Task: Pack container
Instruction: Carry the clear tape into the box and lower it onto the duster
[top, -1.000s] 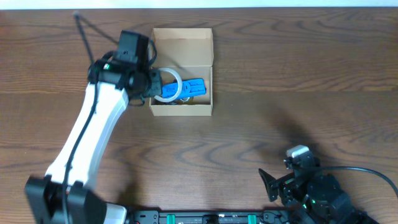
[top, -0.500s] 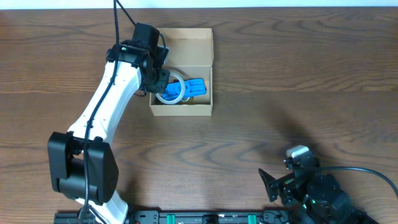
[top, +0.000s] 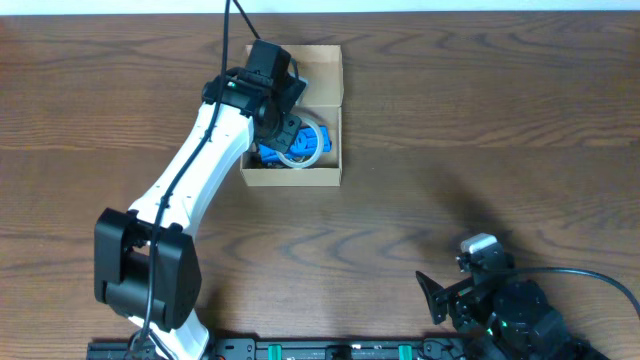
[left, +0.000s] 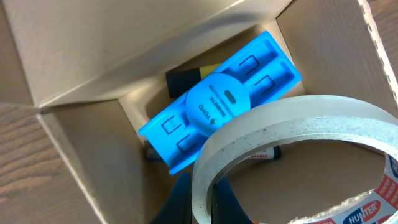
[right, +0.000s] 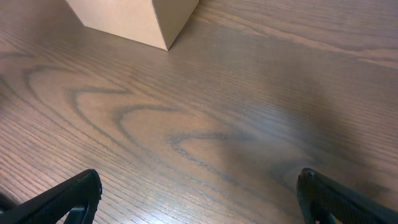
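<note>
The desk (top: 480, 120) carries the open container (top: 300, 178) at upper centre. Inside it the left gripper (left: 200, 202) is clamped on a tape roll (left: 298, 118) above a blue tray (left: 180, 124). This looks like the placing step; the next move calls for lowering and release. The right gripper (right: 199, 193) rests lower right, fingers apart.

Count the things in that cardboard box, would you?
4 visible in the box: a blue plastic case lying diagonally, a yellow-and-black item behind it, a marker underneath, and a tape roll that the left gripper holds over them. More may be hidden below.
</note>
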